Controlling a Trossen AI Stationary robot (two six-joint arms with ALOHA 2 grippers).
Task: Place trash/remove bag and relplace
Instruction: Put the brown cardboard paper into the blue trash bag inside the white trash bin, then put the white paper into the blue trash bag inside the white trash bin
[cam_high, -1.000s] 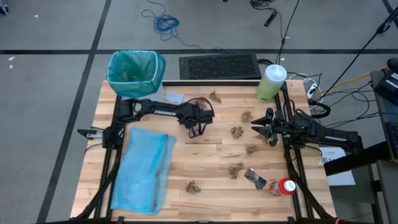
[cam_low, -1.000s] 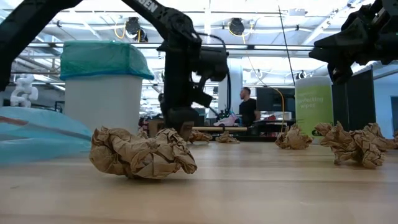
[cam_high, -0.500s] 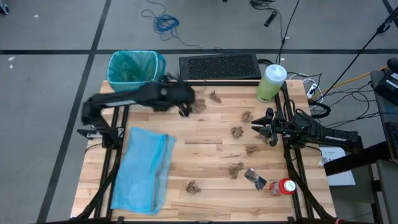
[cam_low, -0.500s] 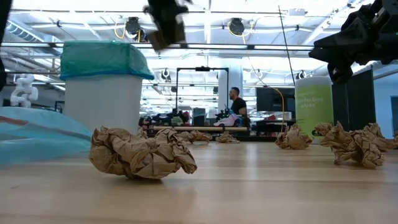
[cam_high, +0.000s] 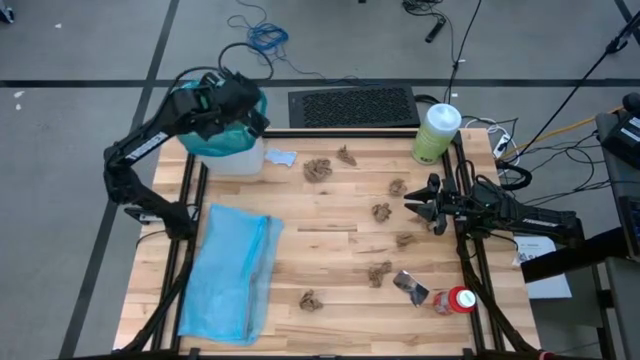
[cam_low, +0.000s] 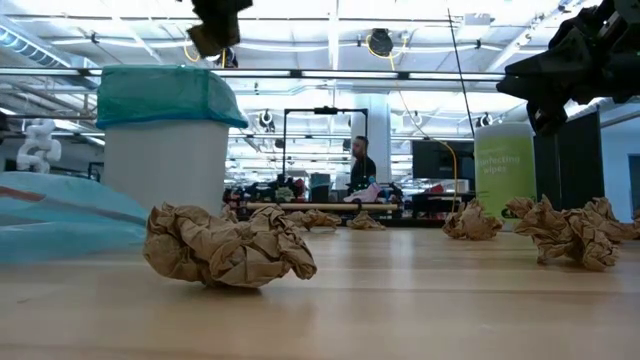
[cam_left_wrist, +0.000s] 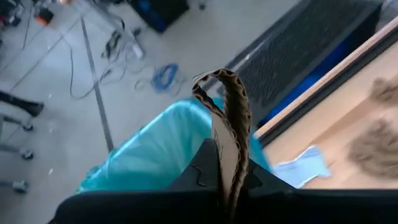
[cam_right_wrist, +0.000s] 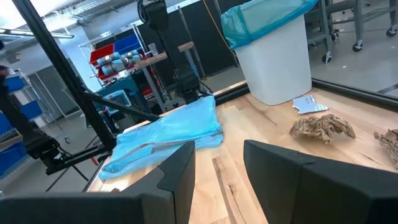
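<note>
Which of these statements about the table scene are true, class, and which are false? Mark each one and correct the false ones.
1. The left hand is shut on a brown paper wad above the bin. True.
2. The bin is lined with a teal-green bag. True.
3. The pale blue bag hangs from the right hand. False: it lies flat on the table.
4. The green canister lies tipped over. False: it stands upright.
</note>
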